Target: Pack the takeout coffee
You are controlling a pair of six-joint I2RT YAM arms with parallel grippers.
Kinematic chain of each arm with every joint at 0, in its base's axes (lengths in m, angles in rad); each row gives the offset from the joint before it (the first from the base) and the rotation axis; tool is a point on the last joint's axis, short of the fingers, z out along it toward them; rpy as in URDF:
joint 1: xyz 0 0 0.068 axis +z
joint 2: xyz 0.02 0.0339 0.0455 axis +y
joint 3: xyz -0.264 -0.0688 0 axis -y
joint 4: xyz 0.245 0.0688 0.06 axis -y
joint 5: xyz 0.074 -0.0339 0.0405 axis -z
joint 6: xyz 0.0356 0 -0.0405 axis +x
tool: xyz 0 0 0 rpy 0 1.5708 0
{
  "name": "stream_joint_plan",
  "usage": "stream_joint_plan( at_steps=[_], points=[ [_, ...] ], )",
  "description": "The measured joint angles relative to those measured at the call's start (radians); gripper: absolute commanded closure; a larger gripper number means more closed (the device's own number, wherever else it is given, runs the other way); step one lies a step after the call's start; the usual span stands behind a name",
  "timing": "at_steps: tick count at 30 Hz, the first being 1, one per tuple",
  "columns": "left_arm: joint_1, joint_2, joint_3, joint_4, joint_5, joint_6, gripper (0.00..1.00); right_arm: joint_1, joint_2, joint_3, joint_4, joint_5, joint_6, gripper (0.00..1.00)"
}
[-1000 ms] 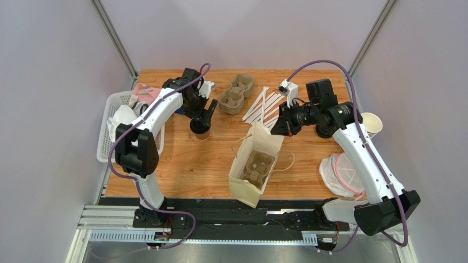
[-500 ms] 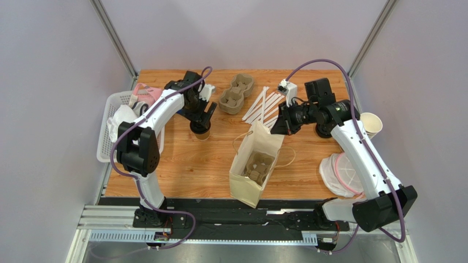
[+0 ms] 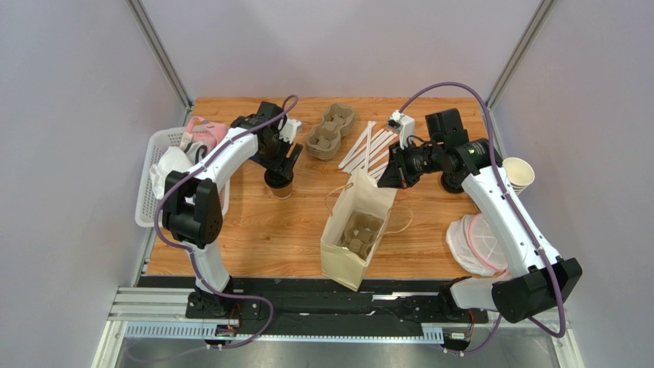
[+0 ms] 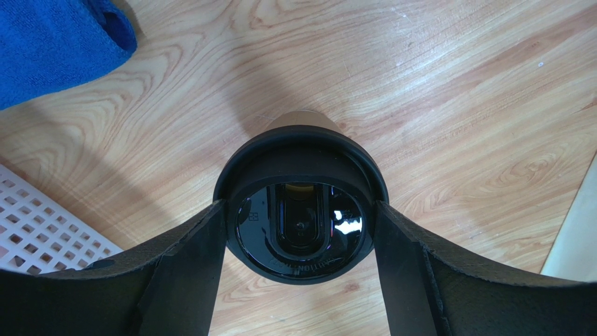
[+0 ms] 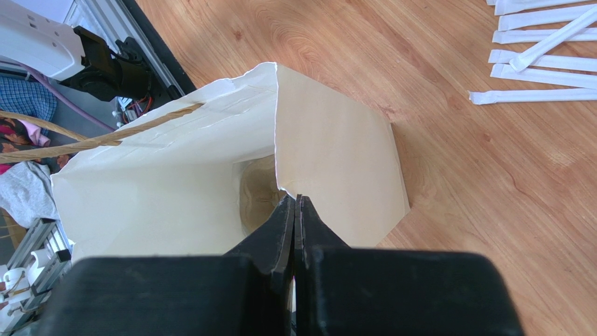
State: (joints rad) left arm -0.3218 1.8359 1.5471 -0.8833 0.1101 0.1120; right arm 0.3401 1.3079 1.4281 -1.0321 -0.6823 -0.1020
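Carefully: left hand (image 4: 300,207) straddles takeout coffee (image 4: 301,234), grip uncertain; I'd squeeze evenly. Right hand (image 5: 295,203) clamps paper bag (image 5: 336,157).

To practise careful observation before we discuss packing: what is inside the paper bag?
A brown pulp cup carrier sits inside the paper bag, with no cup visible in its pockets. The carrier and the bag's walls hide the floor beneath.

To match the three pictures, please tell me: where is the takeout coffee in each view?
Top external: takeout coffee left of centre, under the left gripper.
Left wrist: centre, lid between the fingers.
Right wrist: not in view.
Shared landmark: the wooden table.
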Motion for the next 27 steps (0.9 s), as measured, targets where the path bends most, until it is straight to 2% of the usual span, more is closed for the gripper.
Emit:
stream_joint_plan(
  at_steps=[13, 27],
  points=[
    [-0.008, -0.094, -0.158, 0.15, -0.009, -0.002, 0.28, -0.003, 0.008, 0.003, -0.002, -0.009, 0.0, 1.0],
    [-0.008, -0.076, -0.181, 0.238, -0.026, -0.001, 0.32, -0.008, 0.019, 0.013, -0.003, -0.014, 0.0, 1.0]
  ],
)
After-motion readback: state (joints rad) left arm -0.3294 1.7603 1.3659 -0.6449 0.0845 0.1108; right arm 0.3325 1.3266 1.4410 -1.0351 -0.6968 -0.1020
